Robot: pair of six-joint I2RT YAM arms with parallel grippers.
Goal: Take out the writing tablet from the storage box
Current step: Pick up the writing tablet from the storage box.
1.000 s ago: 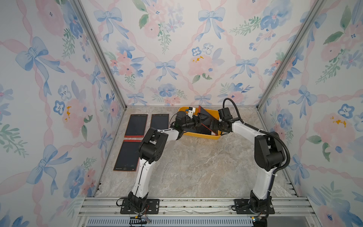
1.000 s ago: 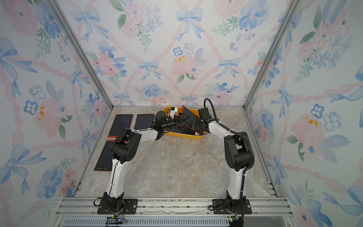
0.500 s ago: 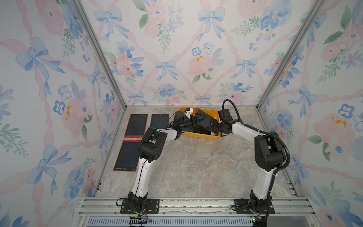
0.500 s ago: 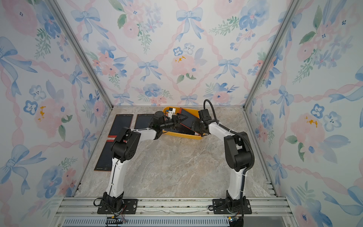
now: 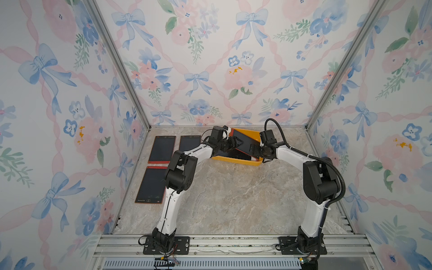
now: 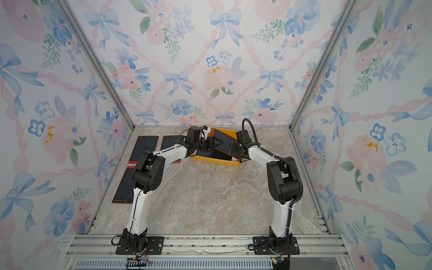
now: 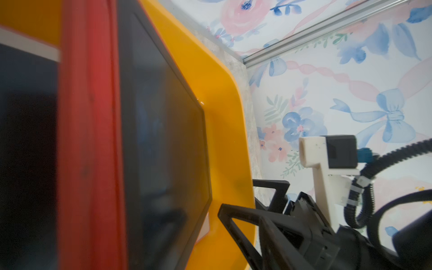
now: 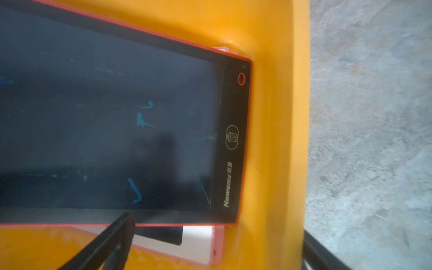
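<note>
At the back of the tabletop (image 5: 233,198), centre, we list one storage box (image 5: 236,160), yellow-orange, shallow, with rounded corners, seen in both top views (image 6: 215,161)

Contents, item one: the writing tablet (image 5: 246,143), dark screen, red frame. It lies askew across the box. Its far end is propped up toward the back rim, and its other end is down against the box wall beside the right end effector. In the right wrist view we note faint blue and green strokes on its screen (image 8: 117,128)

Contents, item two: a second tablet (image 8: 198,240), pale-framed, lying under the first in the box

Left end effector (image 5: 235,142): set at the raised tablet's short, thick red end. We cannot tell whether it is clenched on the tablet or merely beside it

Right end effector (image 7: 237,195): released, jaws wide. One finger (image 8: 117,233) has its tip at the tablet's long edge inside the box, and the other sits outside the box wall

Left of the box, flat on the tabletop, we record three more: a back-left tablet (image 5: 162,149) and a back-right tablet (image 5: 189,143) side by side, and a front tablet (image 5: 152,184) nearer the robot's base
</note>
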